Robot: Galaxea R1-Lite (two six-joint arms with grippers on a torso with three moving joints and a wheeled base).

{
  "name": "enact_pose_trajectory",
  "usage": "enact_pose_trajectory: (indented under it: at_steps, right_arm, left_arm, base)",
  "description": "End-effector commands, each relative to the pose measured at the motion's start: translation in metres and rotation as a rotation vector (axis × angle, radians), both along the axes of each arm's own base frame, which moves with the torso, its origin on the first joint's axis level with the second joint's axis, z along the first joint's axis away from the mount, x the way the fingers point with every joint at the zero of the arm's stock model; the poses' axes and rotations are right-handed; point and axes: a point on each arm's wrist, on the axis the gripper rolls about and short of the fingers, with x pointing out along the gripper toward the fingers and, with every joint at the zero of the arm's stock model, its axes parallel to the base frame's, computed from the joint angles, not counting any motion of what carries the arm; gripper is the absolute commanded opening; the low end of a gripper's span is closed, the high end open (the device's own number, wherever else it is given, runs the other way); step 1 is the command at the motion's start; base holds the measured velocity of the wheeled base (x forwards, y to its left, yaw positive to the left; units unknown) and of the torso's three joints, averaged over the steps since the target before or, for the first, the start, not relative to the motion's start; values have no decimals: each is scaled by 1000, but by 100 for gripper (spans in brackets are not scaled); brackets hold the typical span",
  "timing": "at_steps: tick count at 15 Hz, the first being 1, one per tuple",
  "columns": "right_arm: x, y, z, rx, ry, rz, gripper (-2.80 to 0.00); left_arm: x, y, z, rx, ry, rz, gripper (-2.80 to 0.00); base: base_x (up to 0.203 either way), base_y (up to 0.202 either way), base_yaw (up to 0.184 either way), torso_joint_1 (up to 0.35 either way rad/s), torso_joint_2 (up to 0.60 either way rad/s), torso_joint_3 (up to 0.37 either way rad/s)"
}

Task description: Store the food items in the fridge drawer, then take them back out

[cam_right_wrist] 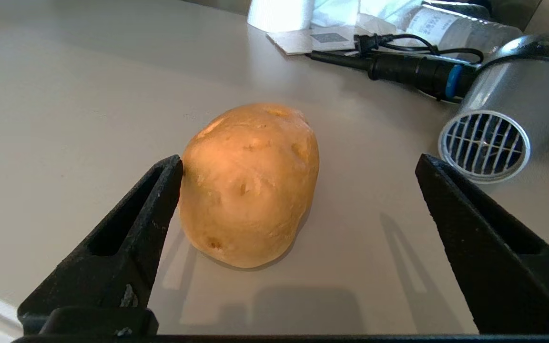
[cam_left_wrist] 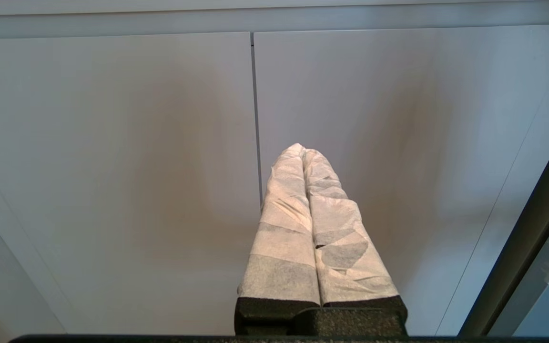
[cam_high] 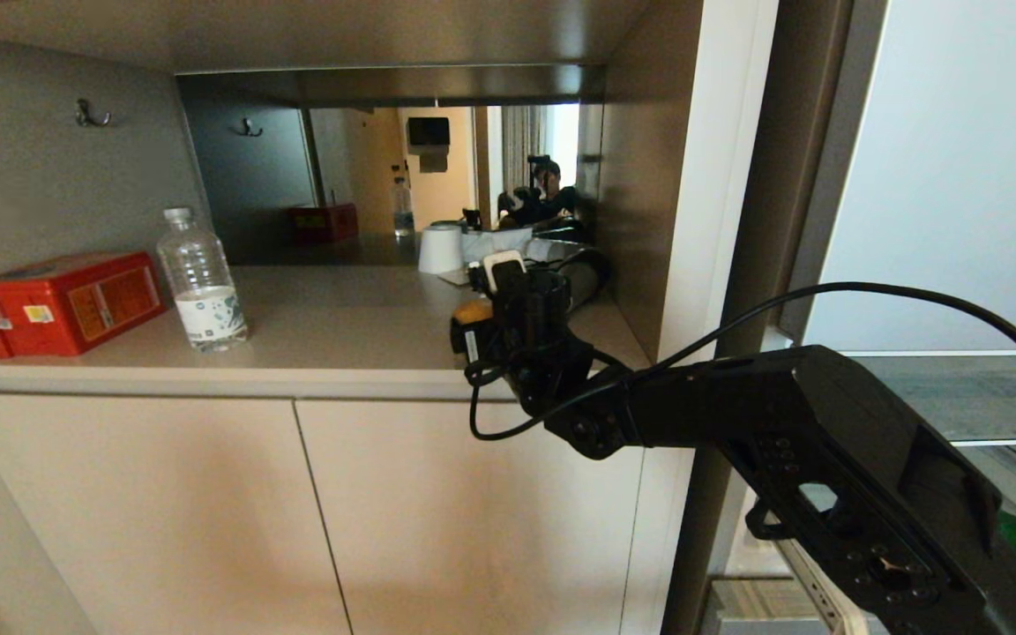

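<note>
A tan-brown potato lies on the beige counter; in the head view only its top shows beside the right arm. My right gripper stands open around it, low over the counter. One black finger touches the potato's side and the other is well apart from it. My left gripper is shut, its white-wrapped fingers pressed together with nothing between them, facing the cabinet doors. A small green patch shows past the right arm; I cannot tell what it is. The fridge drawer is hidden.
A red box and a clear water bottle stand at the counter's left. A silver hair dryer, a black plug with cord and a white cup lie just beyond the potato. The niche's side wall is close on the right.
</note>
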Motion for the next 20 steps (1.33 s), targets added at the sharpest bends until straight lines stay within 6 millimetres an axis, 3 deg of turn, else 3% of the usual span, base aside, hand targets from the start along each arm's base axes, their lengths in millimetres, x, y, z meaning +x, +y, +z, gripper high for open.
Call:
enact_pose_trajectory:
  at_steps: [1,14,15,20]
  right_arm:
    - [2,-1,-2,-3,1,-5,0]
    - [7,-4,-11,-34,5,-8,0]
    - [7,-4,-11,-34,5,-8,-280]
    - [8,-4,-12,-36,7,-9,-280]
  left_arm:
    - [1,0,-3,0,11,0,-280]
    - [1,0,-3,0,11,0,-280]
    - [1,0,-3,0,11,0,-280]
    - [1,0,-3,0,11,0,-280]
  base:
    - [0,0,0,0,0,0]
    - [0,0,0,0,0,0]
    - [0,0,0,0,0,0]
    - [0,0,0,0,0,0]
